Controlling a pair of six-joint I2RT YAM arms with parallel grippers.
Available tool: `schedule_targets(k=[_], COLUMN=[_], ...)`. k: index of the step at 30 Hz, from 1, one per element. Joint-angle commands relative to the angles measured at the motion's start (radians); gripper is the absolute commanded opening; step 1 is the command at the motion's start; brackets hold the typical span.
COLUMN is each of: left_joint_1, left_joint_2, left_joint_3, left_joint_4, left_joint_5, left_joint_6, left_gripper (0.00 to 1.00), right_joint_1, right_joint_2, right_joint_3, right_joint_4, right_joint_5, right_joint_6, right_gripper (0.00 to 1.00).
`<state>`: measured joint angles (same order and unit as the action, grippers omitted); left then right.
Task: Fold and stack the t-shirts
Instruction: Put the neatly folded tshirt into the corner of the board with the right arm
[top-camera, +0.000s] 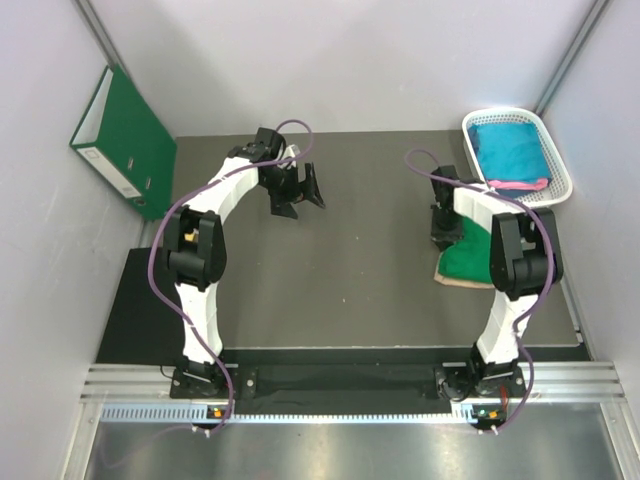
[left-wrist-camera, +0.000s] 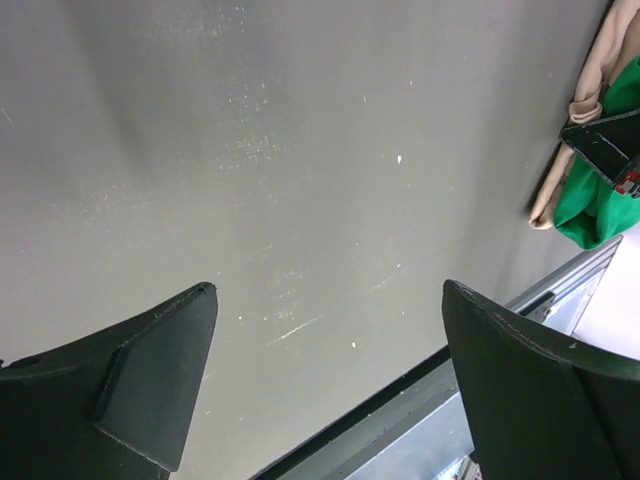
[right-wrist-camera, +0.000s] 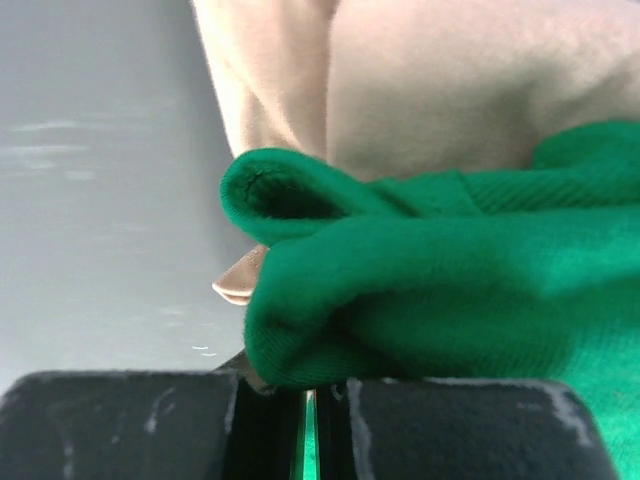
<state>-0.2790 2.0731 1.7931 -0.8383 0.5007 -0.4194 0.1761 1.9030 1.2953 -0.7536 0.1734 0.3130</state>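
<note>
Right pincer (right-wrist-camera: 310, 400) is closed to a thin slit on a fold of the green t-shirt (right-wrist-camera: 450, 300), which is laid on a beige garment (right-wrist-camera: 450, 90) just beyond it, while the left pincer (left-wrist-camera: 328, 290) is held wide open above the desk (left-wrist-camera: 300, 150).

top: overhead, wide | wrists: downward, close | shared: green t-shirt (left-wrist-camera: 590, 205)

Green t-shirt (right-wrist-camera: 450, 290) tight in right gripper (right-wrist-camera: 310, 400), against beige cloth (right-wrist-camera: 450, 80).
</note>
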Motion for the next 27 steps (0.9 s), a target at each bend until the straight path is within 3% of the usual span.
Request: schedule_targets(k=[1,16,27], left_joint_1=[0.000,0.000,0.000], left_joint_2=[-0.001,-0.022,-0.045], left_joint_3=[0.031,-0.006,-0.023], left_joint_4=[0.018,0.045,0.033], left_joint_5=[0.019,0.029,0.007], left_joint_6=[-0.004,-0.024,-0.003], left_gripper=[0.98,0.98,0.98], right_joint_1=[-0.066,-0.292,-0.305], right_joint_2=[-0.031,-0.094,-0.137], right_joint_3=[-0.050,-0.096,-0.048], right_joint_4=[-0.069,-0.084,-0.087], right_joint_5=[0.127,0.241,0.195], right_joint_6=[-0.032,-0.077,-0.086], right_gripper=[0.00,0.00,0.00])
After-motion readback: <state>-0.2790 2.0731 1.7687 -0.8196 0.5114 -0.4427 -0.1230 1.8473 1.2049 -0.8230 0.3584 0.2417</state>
